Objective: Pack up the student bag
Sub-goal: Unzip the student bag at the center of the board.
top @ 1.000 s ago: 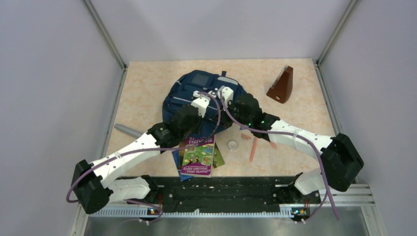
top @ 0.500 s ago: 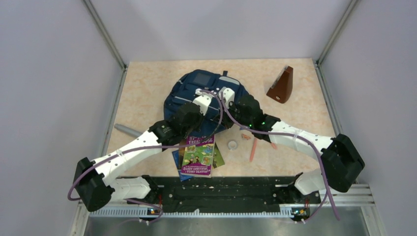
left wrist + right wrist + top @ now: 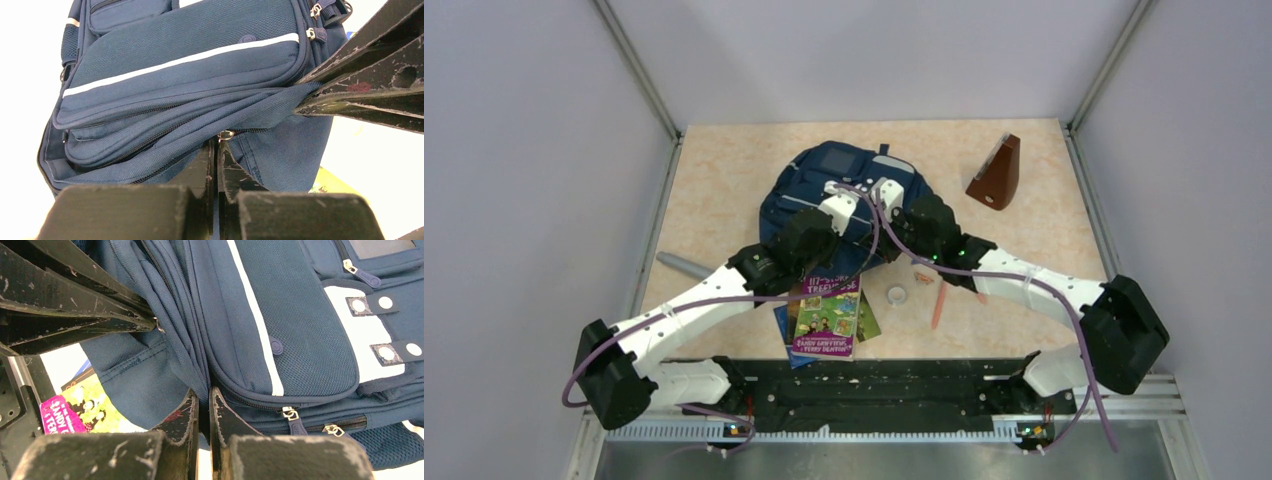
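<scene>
The navy student bag [image 3: 822,172] lies at the back middle of the table, front pockets up, and both arms reach onto its near side. My left gripper [image 3: 852,197] is shut at the bag's main zip [image 3: 150,142], with the metal ring of the zip pull [image 3: 226,134] right at its tips [image 3: 217,145]. Close beside it my right gripper [image 3: 875,192] is shut on a pinched fold of the bag's fabric [image 3: 204,390]. In the left wrist view the right fingers [image 3: 365,85] hold that fold taut. The white-striped front pocket [image 3: 280,330] sits just beyond.
A purple and green book [image 3: 828,316] lies on other books just near the bag. Right of it are a small white round thing [image 3: 896,295] and orange pens [image 3: 939,303]. A brown wedge-shaped object [image 3: 996,172] stands back right. A grey cylinder [image 3: 684,266] lies left.
My left gripper opened briefly, shifted slightly forward along the bag and shut again at the zip. The right gripper kept its hold and barely moved.
</scene>
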Robot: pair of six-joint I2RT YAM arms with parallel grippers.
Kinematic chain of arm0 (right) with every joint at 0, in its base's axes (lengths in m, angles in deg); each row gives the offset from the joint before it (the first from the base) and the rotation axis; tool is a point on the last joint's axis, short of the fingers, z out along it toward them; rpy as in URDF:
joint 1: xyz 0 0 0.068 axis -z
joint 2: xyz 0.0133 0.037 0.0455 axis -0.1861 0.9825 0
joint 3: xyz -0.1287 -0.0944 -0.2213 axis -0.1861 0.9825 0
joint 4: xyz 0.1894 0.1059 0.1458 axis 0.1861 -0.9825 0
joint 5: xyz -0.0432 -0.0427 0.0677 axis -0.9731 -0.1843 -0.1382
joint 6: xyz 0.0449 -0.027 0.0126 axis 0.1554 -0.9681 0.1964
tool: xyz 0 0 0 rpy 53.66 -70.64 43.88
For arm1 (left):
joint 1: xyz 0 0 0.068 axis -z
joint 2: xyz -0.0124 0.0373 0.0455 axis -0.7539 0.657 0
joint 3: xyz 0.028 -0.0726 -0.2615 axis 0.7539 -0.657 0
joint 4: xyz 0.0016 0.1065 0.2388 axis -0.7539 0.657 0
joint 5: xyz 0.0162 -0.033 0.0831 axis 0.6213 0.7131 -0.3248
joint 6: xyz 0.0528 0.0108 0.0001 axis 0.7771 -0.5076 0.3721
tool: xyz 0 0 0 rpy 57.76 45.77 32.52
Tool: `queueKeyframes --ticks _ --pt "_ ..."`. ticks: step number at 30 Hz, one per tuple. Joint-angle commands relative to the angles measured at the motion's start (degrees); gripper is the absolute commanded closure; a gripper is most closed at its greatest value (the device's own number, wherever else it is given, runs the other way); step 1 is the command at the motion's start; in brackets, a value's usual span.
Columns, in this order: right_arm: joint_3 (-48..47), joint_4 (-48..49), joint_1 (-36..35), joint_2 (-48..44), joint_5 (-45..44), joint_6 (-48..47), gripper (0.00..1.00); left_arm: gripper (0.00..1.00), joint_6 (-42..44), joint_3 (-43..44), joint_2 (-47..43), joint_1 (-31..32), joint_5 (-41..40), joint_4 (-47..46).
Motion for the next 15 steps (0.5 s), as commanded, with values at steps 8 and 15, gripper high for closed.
queueKeyframes --ticks 8,15 --pt "0.62 2.68 0.15 -5.65 -5.67 1.19 1.00 1.00 3.65 3.81 -3.42 -3.01 -7.67 2.14" --pt "0.82 2.91 0.15 -5.94 -6.17 0.76 1.00 1.00 5.24 5.77 -4.09 -5.98 -6.92 4.98"
